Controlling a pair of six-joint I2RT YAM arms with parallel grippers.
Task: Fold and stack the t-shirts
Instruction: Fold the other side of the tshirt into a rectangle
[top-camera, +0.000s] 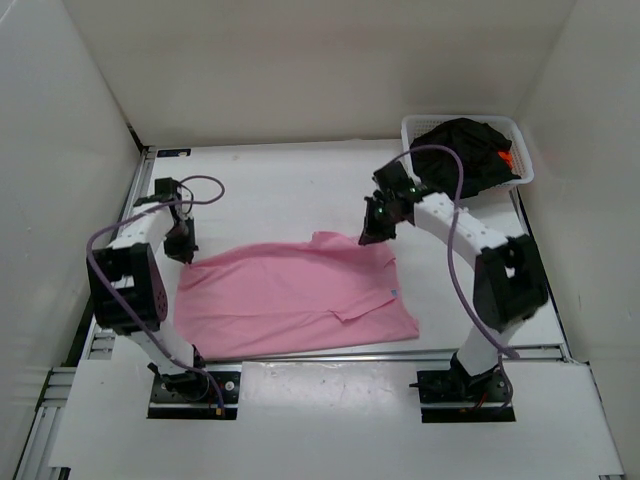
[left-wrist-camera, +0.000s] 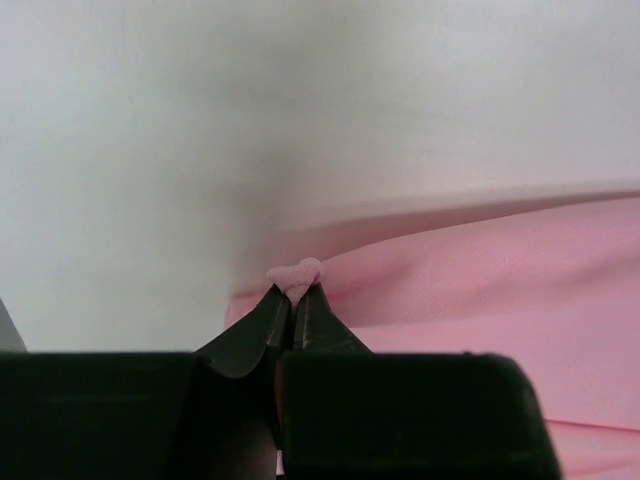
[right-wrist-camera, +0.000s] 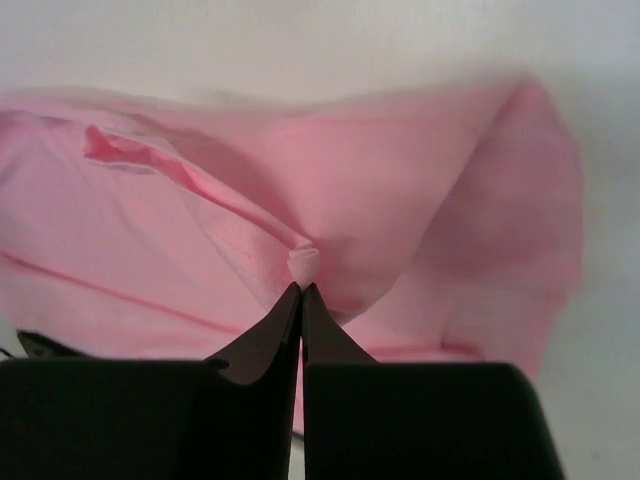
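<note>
Across the middle of the table (top-camera: 280, 180), closer to its near edge than its far one, the light pink t-shirt (top-camera: 300, 295) lies spread out and mostly flat. I have it at two places along its far side.

My left gripper (top-camera: 182, 245) is down at the shirt's far left corner, toward the table's left edge. My right gripper (top-camera: 375, 232) is at the shirt's far right end.

From above I cannot see how either pair of jaws stands, because the wrists hide the fingertips. The wrist cameras settle it. On the left, my fingers are pressed together with a small nub of pink cloth pinched at their tips, and the hem runs off to the right over the white surface. On the right, my fingers are likewise closed tight on a little pucker of pink fabric, with the cloth drawn up into folds around it.

Only the overhead view shows the far right corner of the table. A white mesh basket (top-camera: 415, 128) sits there holding the black t-shirt (top-camera: 465, 150) in a heap. A bit of the orange t-shirt (top-camera: 507, 157) peeks out at the basket's right side.
</note>
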